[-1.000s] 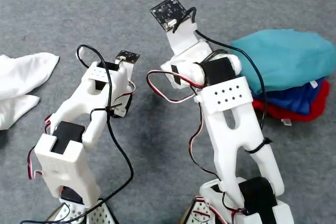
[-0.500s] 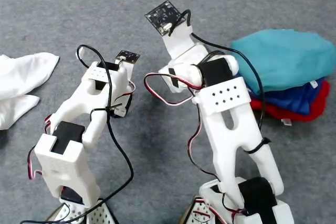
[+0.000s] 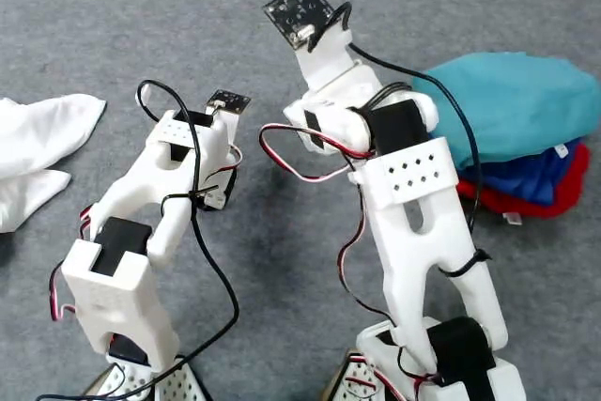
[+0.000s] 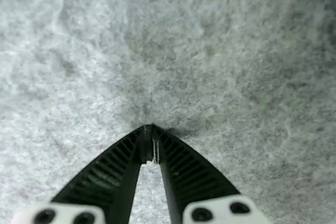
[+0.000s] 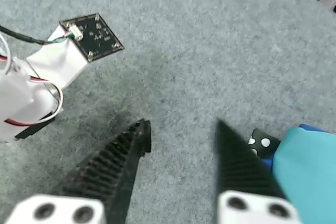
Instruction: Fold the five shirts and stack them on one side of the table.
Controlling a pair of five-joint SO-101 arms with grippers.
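A crumpled white shirt (image 3: 38, 152) lies at the table's left edge. On the right side sits a stack of folded shirts: teal (image 3: 516, 105) on top, blue (image 3: 526, 176) under it, red (image 3: 554, 196) at the bottom. My left gripper (image 4: 149, 129) is shut with nothing in it, its tips just over bare grey felt in the middle-left. My right gripper (image 5: 181, 127) stands open and empty over the felt, to the left of the stack. The teal shirt (image 5: 310, 171) shows just beside one finger.
The grey felt table (image 3: 282, 44) is bare between the white shirt and the stack. The left arm's camera board (image 5: 92, 36) is close to my right gripper. Both arm bases stand at the near edge.
The right arm's wrist swung a little to the left, then back right and slightly farther from the base. The left arm and the shirts have not moved.
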